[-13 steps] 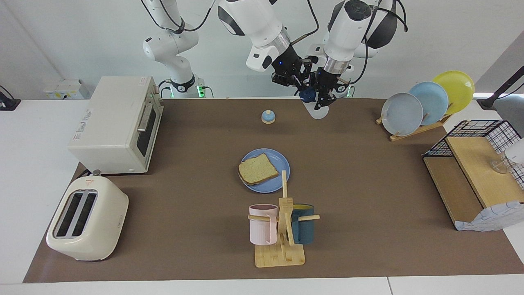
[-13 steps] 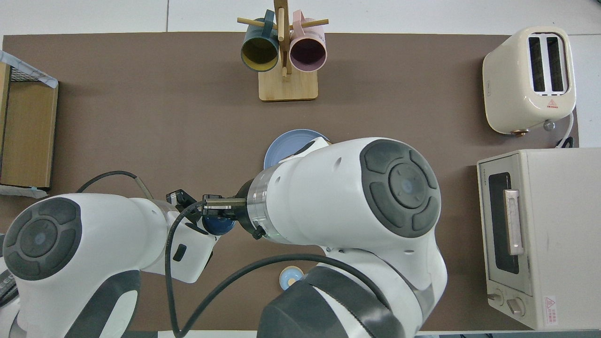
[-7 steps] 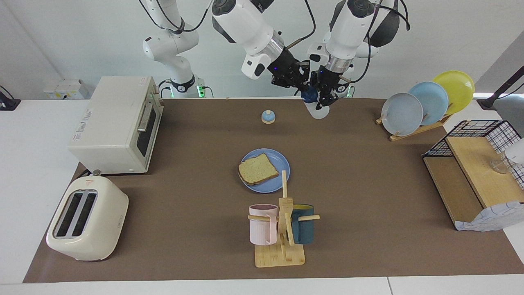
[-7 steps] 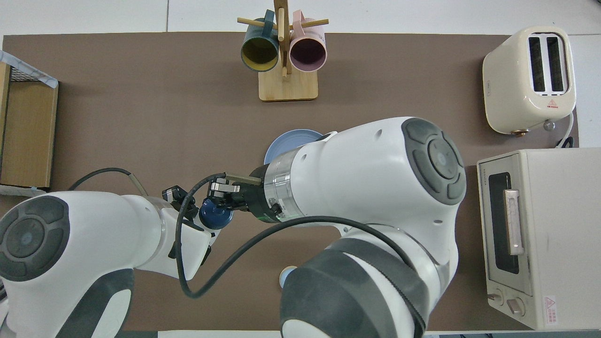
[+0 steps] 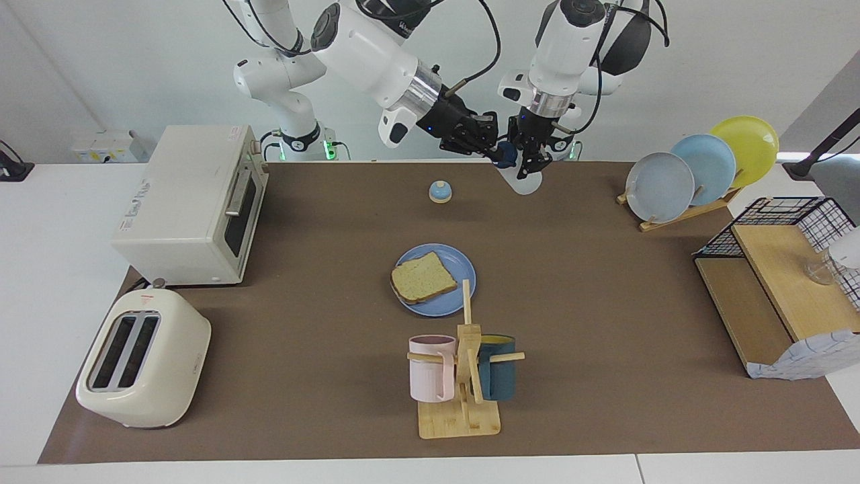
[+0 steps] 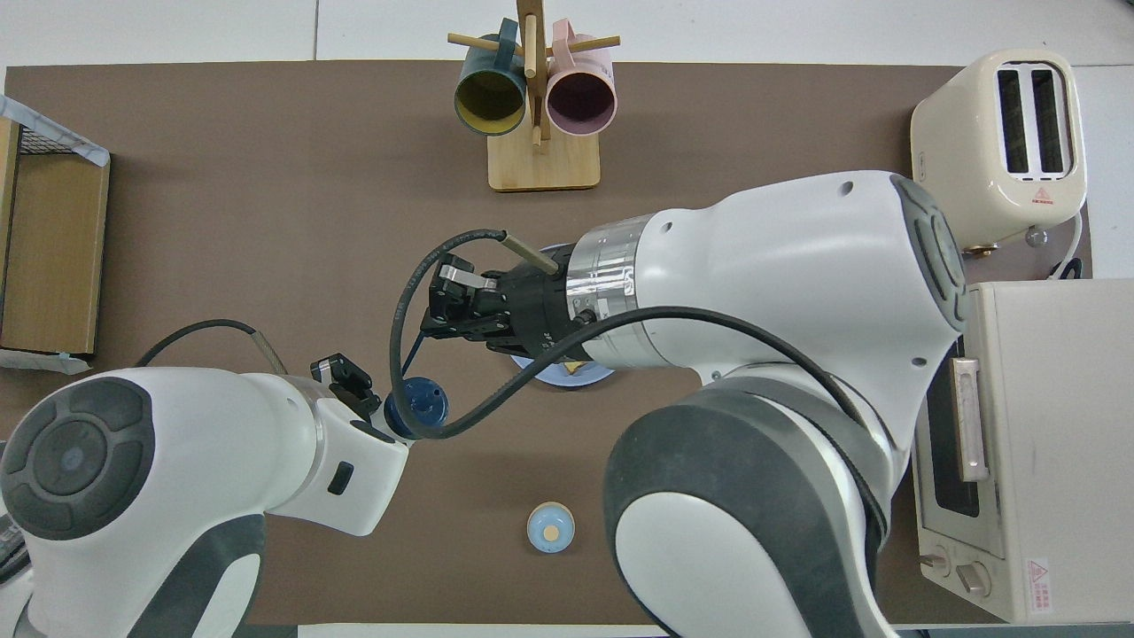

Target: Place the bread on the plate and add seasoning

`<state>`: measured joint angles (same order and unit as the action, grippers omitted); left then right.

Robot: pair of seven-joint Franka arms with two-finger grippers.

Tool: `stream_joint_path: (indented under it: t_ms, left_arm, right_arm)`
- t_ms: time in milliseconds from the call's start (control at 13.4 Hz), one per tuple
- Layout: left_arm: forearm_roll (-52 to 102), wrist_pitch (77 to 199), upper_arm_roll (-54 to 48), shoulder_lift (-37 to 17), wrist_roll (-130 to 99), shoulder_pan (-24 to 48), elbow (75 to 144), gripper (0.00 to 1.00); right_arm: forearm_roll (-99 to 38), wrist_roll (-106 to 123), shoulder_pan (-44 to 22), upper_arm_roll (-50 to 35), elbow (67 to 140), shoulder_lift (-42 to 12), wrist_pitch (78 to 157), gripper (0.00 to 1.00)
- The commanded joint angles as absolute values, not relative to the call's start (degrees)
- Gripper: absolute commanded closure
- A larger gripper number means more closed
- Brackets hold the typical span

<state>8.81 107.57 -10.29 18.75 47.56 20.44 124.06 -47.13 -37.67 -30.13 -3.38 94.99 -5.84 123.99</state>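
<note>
— Where's the bread (image 5: 423,276)?

— On the plate (image 5: 462,272), which sits nearer the robots than the mug tree (image 5: 463,376), so that step looks done.

— And the seasoning (image 5: 519,176)?

— Held in the air, closer to the robots than the plate, clamped in the left gripper (image 5: 531,158) (cap uppermost, probably so nothing spills).

— The right gripper (image 5: 485,142)?

— Beside the cap, over the table near the bell (image 5: 439,191); whether its fingers are apart I cannot tell. Likely placed to work the cap.

lab | mock kitchen (staged): toaster (image 5: 143,368), oven (image 5: 190,205), mug rack (image 5: 463,376)
</note>
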Motion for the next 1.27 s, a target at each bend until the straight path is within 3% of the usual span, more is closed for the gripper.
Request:
stream_joint_path:
  t_ms: [0, 299, 598, 822, 1195]
  left_arm:
    - [7.6, 105.6, -9.9, 19.3, 47.4, 20.7, 125.2, 1.0]
    - [4.6, 105.6, -9.9, 19.1, 46.5, 20.4, 124.7, 1.0]
    - [-1.8, 104.2, -9.9, 17.5, 44.5, 20.7, 121.7, 1.0]
    - [-8.1, 100.6, -12.8, 10.5, 39.9, 20.7, 115.2, 1.0]
    - [-19.6, 92.3, -14.6, -2.4, 29.0, 27.4, 104.9, 1.0]
  right_arm:
    - [-47.5, -38.4, -28.2, -3.3, 95.3, -4.9, 124.5, 0.0]
    - [-29.5, -32.7, -21.7, -3.3, 95.5, -4.7, 118.5, 0.0]
    - [-10.5, -18.9, -11.7, -3.3, 90.6, -5.5, 104.9, 0.0]
    - [0.5, -8.8, -6.0, -3.3, 85.1, -6.8, 94.9, 0.0]
    - [6.3, -7.5, -3.5, -2.8, 85.8, -5.8, 89.0, 0.0]
